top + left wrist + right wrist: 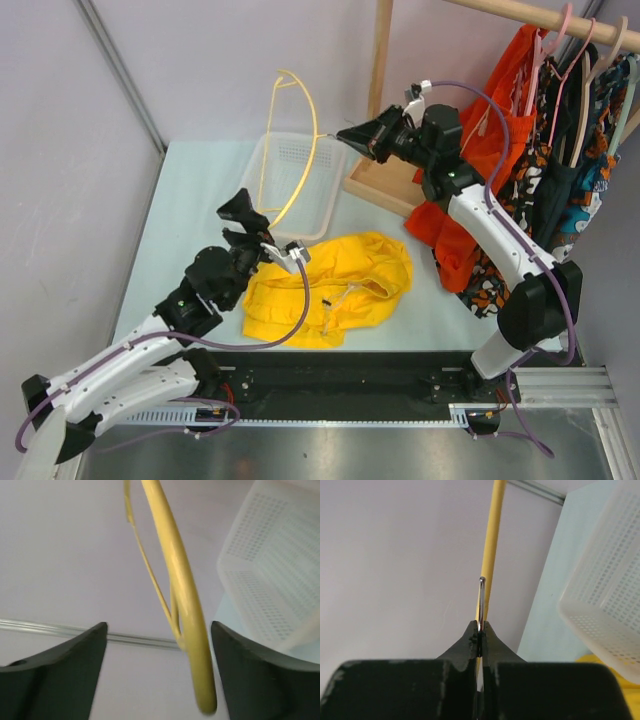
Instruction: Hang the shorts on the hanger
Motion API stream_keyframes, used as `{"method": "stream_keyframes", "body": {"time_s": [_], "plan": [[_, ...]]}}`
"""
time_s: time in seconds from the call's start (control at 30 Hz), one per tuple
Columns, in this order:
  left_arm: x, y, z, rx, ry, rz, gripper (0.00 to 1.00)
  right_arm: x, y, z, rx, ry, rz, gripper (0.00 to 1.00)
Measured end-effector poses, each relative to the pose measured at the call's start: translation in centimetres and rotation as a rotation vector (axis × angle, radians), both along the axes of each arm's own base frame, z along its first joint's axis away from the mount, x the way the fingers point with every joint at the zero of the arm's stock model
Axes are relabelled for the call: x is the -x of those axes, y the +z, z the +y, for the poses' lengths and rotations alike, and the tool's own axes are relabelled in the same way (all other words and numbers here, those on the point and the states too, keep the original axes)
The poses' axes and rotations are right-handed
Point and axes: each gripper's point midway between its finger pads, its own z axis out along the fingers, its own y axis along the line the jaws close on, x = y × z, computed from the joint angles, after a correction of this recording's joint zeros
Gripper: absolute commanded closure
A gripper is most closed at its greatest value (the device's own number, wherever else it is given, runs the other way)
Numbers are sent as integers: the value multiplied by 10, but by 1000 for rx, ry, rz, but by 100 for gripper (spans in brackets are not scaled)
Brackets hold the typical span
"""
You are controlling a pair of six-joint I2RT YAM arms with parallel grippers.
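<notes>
The hanger (312, 150) is a thin yellow curve held upright over the table's back. My right gripper (342, 134) is shut on its small metal hook (481, 600), which is pinched between the fingertips in the right wrist view (480, 627). The hanger's lower end (182, 590) hangs between the spread fingers of my left gripper (159, 630), nearer the right finger and unclamped. In the top view the left gripper (255, 225) stands open below that end. The bright yellow shorts (340, 285) lie crumpled on the table in front of both arms, and a corner shows in the right wrist view (625, 690).
A white perforated basket (295, 185) sits behind the hanger. A wooden rack post (380, 60) rises from its base (385, 180) at the back right. An orange garment (500, 120) and dark patterned clothes (570, 170) hang on the rail by the right arm.
</notes>
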Motion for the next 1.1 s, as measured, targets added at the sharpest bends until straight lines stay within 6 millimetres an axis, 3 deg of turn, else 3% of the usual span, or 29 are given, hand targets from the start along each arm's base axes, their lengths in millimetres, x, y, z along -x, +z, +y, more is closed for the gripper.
{"method": "stream_keyframes", "body": {"time_s": [0.13, 0.23, 0.37, 0.5, 0.7, 0.8, 0.97, 1.1], "plan": [[13, -27, 3, 55, -51, 180, 0, -11, -6, -19, 27, -21, -45, 100], [42, -28, 8, 165, -148, 280, 0, -11, -12, -34, 60, -31, -74, 100], [77, -17, 23, 317, -223, 345, 0, 1, 0, -44, 105, -9, -170, 100], [89, -2, 31, 424, -225, 406, 0, 33, 11, -47, 242, 45, -350, 100], [103, 45, 42, 625, -227, 498, 0, 130, 17, -36, 524, 256, -727, 100], [108, 68, 40, 729, -245, 525, 0, 163, 22, -41, 636, 336, -882, 100], [110, 63, 27, 759, -260, 643, 0, 184, 30, -61, 808, 400, -1048, 100], [97, 48, 18, 706, -204, 765, 0, 203, 17, -73, 929, 499, -1107, 100]]}}
